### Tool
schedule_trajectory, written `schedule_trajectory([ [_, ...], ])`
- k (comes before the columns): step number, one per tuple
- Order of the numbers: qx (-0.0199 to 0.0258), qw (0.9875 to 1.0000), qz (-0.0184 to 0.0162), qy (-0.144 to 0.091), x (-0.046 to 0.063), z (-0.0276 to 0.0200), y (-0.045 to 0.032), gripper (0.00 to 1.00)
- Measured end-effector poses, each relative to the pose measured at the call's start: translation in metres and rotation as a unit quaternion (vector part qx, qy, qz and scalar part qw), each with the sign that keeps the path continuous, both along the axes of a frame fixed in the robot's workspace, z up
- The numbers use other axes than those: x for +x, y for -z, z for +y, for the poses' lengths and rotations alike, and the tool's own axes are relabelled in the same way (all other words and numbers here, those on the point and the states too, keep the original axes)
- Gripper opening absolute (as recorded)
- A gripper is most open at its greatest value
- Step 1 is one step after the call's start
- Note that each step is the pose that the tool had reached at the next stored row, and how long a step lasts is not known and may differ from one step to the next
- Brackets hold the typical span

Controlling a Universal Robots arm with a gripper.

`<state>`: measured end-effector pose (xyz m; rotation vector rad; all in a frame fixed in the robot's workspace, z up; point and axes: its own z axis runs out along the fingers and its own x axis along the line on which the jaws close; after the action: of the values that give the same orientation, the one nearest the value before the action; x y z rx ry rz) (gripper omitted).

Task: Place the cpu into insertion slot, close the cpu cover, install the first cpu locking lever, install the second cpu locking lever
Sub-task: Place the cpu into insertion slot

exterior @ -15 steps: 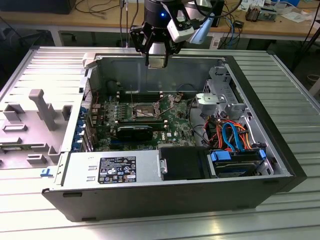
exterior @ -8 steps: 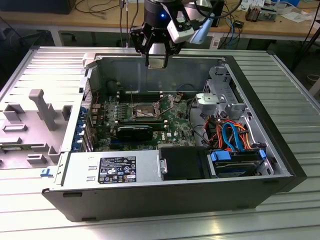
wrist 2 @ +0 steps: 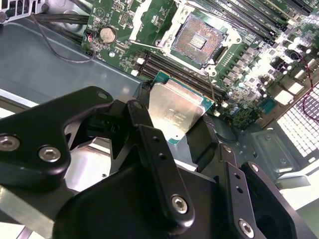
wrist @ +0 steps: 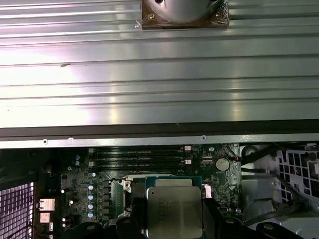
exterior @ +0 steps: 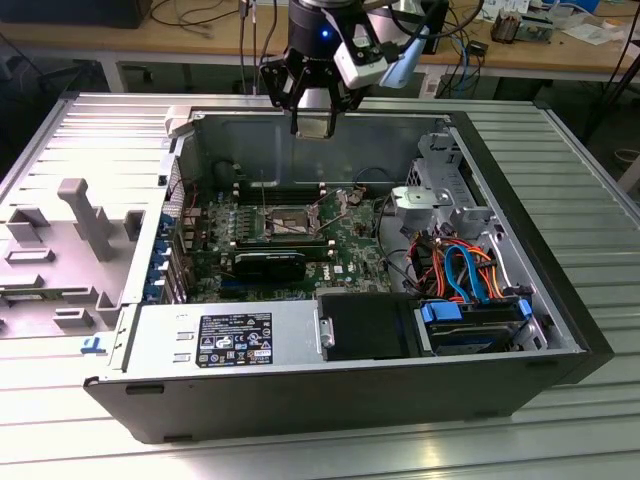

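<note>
My gripper (exterior: pixel 316 122) is clamped tight on the cpu (wrist 2: pixel 177 112), with a finger on each side. The cpu is rectangular, so one side is longer, and its silver top faces both wrist views. It hangs in the air, well apart from the bare insertion slot (wrist 2: pixel 199 40).

So the arm (exterior: pixel 320 30) hangs in from the top of the exterior view, wrist pretty much straight down, little blue light glowing on it. The hand (exterior: pixel 314 125) sits up high, black fingers (wrist 2: pixel 149 142) pinched in on opposite edges of the cpu (wrist 2: pixel 175 110), holding it flat, silver side facing both wrist views
</note>
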<state>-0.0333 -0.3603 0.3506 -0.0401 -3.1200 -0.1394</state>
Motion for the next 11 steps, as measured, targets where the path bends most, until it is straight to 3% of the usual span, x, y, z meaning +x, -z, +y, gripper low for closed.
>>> schedule_trajectory([
  [11,0.0,1.0,0.0,0.0,0.0,-0.0002,0.0023,0.54],
])
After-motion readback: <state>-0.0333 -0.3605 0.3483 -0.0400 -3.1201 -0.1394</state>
